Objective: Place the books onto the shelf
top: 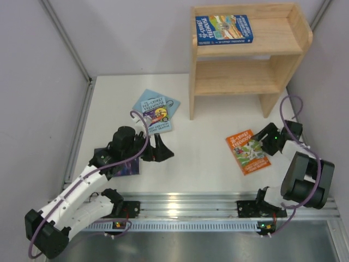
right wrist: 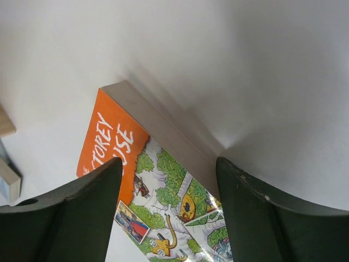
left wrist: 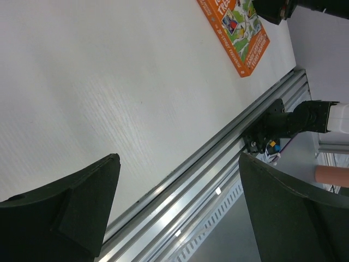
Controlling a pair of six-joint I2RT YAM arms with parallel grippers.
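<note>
The wooden shelf (top: 245,54) stands at the back right, with a dark blue book (top: 224,29) lying on its top level. An orange "Treehouse" book (top: 248,152) (right wrist: 114,136) (left wrist: 237,33) lies flat on the table's right side. My right gripper (top: 268,140) (right wrist: 169,169) hovers open over the book's right edge, and the cover shows between its fingers. A light blue book with a purple picture (top: 159,114) rests on a paler blue one (top: 146,99) at mid-table. My left gripper (top: 158,150) (left wrist: 179,164) is open and empty just below them. A dark purple book (top: 121,165) lies under the left arm.
The shelf's lower level (top: 234,82) holds nothing. A metal rail (top: 180,204) (left wrist: 207,164) runs along the near table edge with both arm bases on it. Grey walls close in on the left and right.
</note>
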